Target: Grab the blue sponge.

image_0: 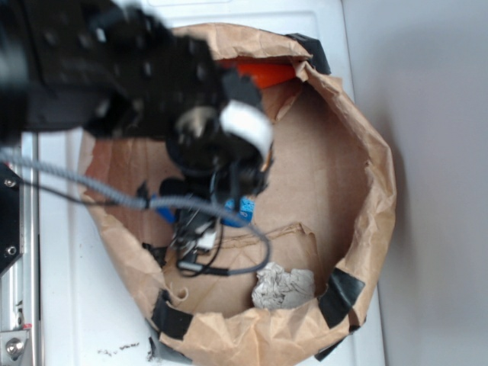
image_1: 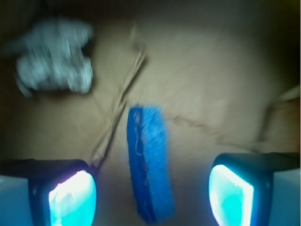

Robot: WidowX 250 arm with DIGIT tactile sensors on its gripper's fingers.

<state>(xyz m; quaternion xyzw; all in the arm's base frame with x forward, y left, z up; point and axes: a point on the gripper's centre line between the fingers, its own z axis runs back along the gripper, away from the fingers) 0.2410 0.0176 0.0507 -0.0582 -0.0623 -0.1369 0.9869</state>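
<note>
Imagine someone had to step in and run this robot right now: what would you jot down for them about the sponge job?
Gripper: open and empty, its two fingers on either side of the blue sponge.
Blue sponge: lying on the floor of the brown paper tub, between the fingers and not touched by either in the wrist view. From outside, the arm hides most of it.
Also in the tub: a crumpled paper ball by the wall, and an orange toy at the opposite side.
Done: gripper lined up over the sponge.
Left: lower if needed, close on the sponge, lift it.
</note>
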